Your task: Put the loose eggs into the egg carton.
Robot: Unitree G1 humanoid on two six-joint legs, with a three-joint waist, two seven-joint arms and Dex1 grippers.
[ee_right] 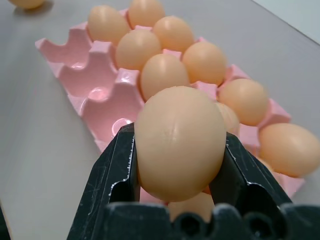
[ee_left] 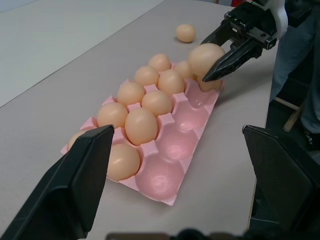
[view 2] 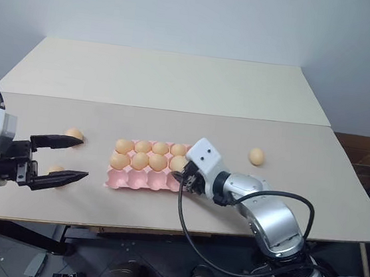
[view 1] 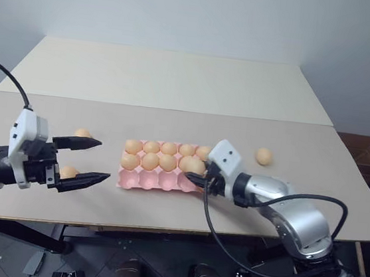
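Right gripper [ee_left: 218,59] clamped on an egg [ee_left: 205,57], poised over carton [view 1: 141,182] right end for seating in a near-row cup; left gripper [view 1: 82,162] wide, idle.

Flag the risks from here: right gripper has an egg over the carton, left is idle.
1. The right gripper pinches the held egg by its sides; a slip could drop it onto the eggs already seated in the egg carton.
2. It hangs over the carton's filled right end, so releasing here could crack eggs; the empty cups lie in the near row.
3. The open left gripper hovers above a loose egg and could nudge it if lowered.
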